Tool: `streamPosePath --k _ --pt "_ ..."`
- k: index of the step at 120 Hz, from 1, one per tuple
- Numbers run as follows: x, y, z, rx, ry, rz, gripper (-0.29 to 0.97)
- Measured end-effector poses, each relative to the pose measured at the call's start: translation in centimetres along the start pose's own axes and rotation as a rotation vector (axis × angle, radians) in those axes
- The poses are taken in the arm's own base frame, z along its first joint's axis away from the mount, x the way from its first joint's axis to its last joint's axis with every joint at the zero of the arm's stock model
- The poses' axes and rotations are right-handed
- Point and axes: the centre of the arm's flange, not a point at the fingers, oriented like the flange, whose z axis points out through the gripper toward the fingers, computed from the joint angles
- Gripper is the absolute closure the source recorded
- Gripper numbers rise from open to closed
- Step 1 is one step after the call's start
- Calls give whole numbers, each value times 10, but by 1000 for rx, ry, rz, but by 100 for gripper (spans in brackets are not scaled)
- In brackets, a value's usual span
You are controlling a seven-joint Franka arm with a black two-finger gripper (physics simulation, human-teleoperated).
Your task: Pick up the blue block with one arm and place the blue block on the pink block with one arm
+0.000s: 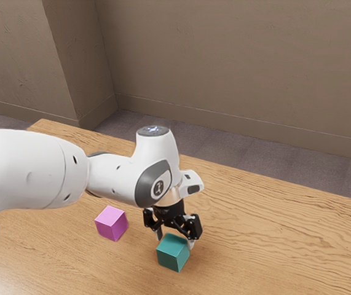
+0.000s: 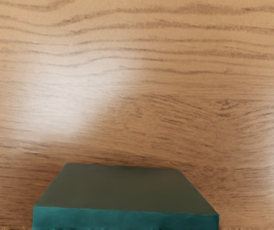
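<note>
Gripper (image 1: 175,239): spread wide above blue block (image 1: 173,254), to straddle it.
Pink block (image 1: 111,222): near blue block, top bare.

A gap of bare table (image 1: 139,249) separates the pink block (image 1: 111,222) from the blue-green block (image 1: 173,252), and the pink block's top face is bare. Toward the exterior view's right the wood lies open. The white arm (image 1: 120,178) hangs above the pink block's far side.
</note>
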Motion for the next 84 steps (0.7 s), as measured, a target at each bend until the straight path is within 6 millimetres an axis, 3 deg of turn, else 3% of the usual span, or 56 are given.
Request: streamPosePath --k 33,84 --pt "-14 -2 13 -4 -13 -23 2" --pt "-21 -8 22 12 -19 -13 12"
